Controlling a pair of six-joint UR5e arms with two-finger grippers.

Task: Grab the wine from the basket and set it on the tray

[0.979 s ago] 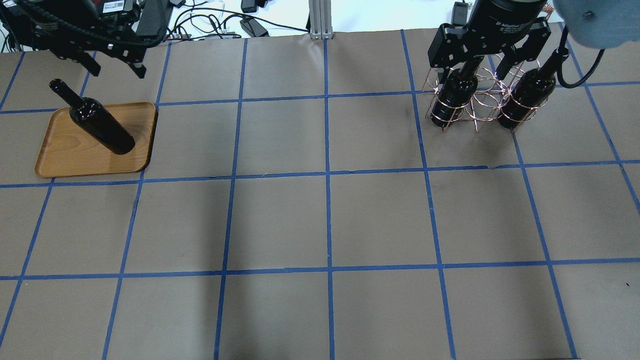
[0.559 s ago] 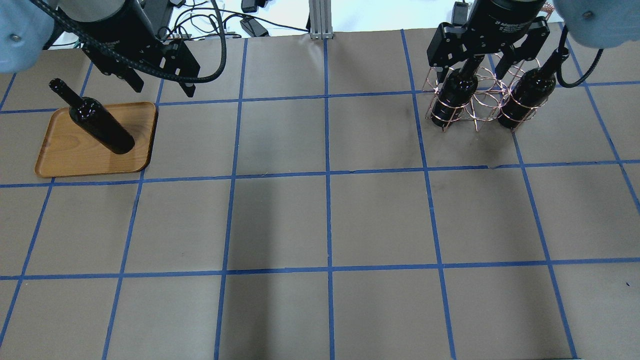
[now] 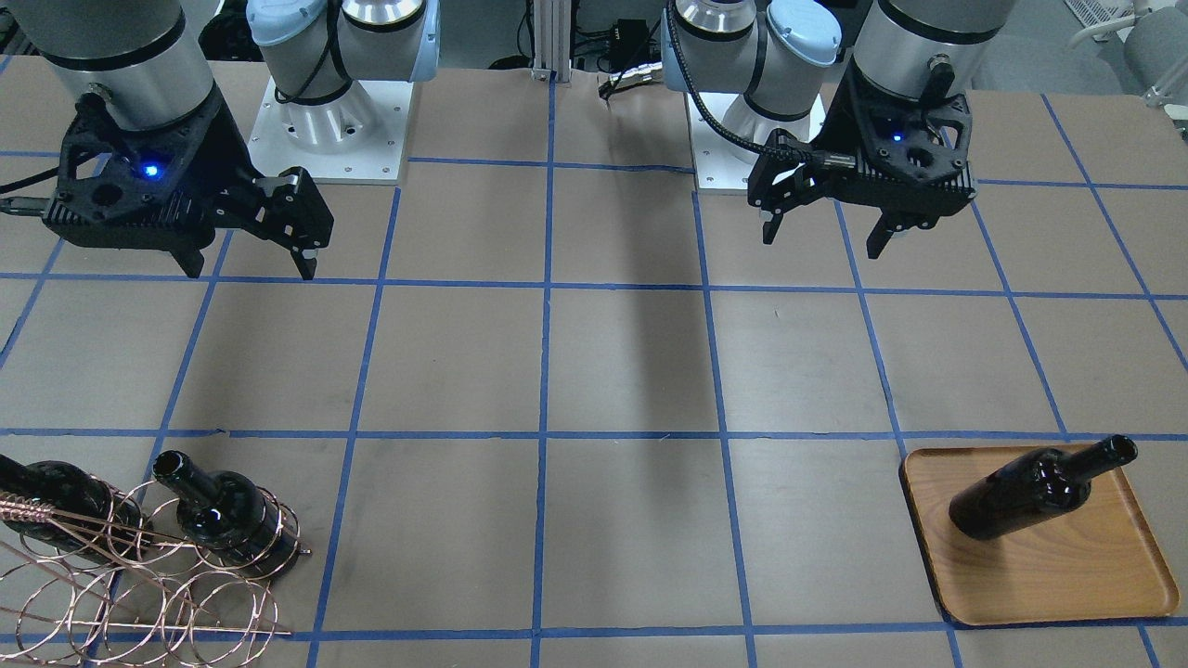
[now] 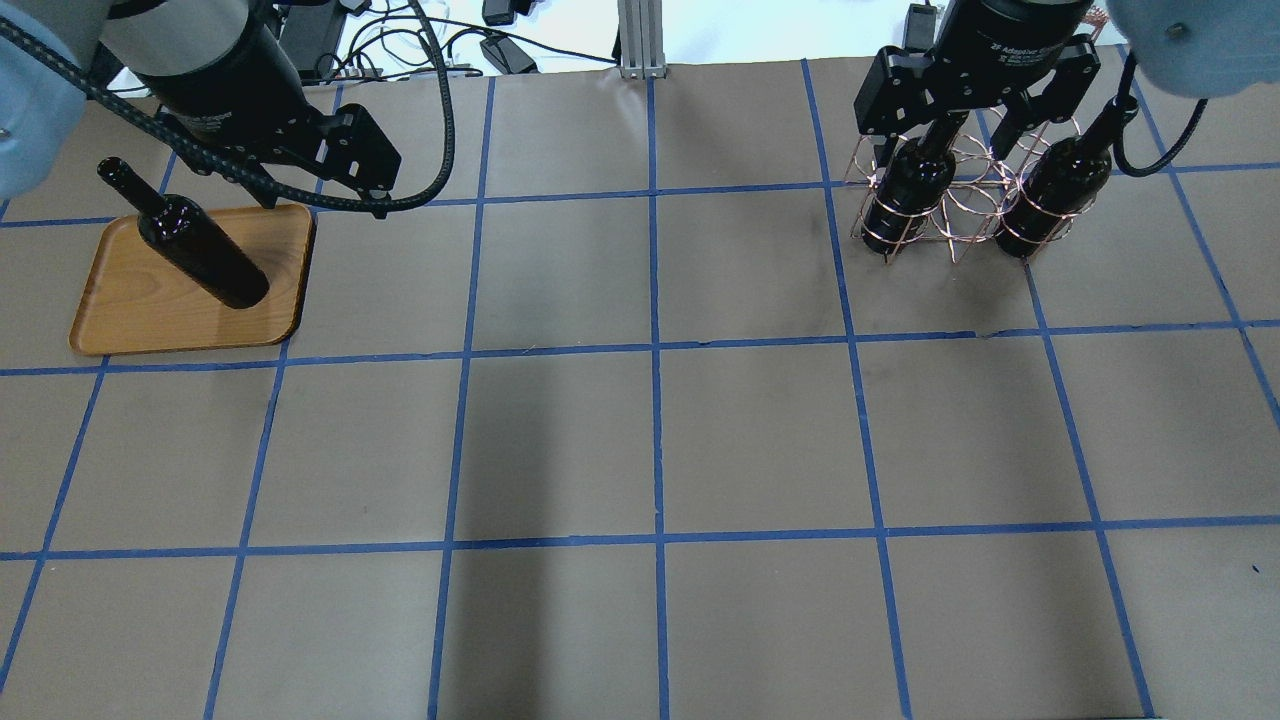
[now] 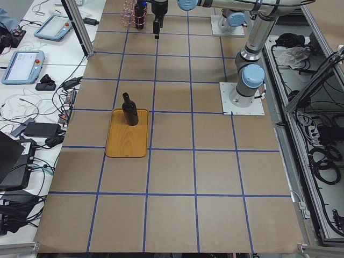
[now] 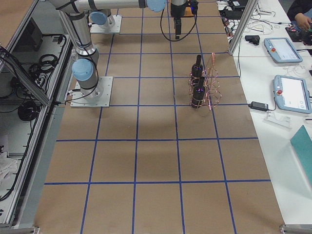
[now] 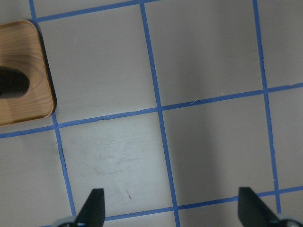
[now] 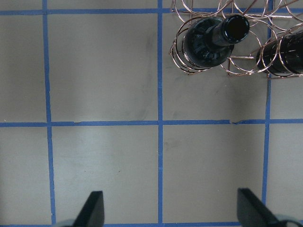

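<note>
Wine (image 4: 200, 250) stands upright on tray (image 4: 150, 322), L side of tabletop (image 4: 650, 440). L claw (image 3: 822, 238) — released, empty — hangs beside tray, apart from wine. R claw (image 3: 251, 269) — released, empty — hangs near basket (image 4: 965, 200), which holds two other bottles (image 4: 905, 195).

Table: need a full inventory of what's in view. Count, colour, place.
Wine bottle: 1, glossy black, upright on the tray.
Tray: 1, light-brown wood, robot's left side of the table.
Basket: 1, rose-gold wire, robot's right side.
Basket bottles: 2, black, upright in the wire loops.
Table: 1, brown cover with a blue tape grid.
Pendants: 2, grey, both on the bench across the table.
Left pincer: 1, black, open, above the table near the tray.
Right pincer: 1, black, open, above the table near the basket.
</note>
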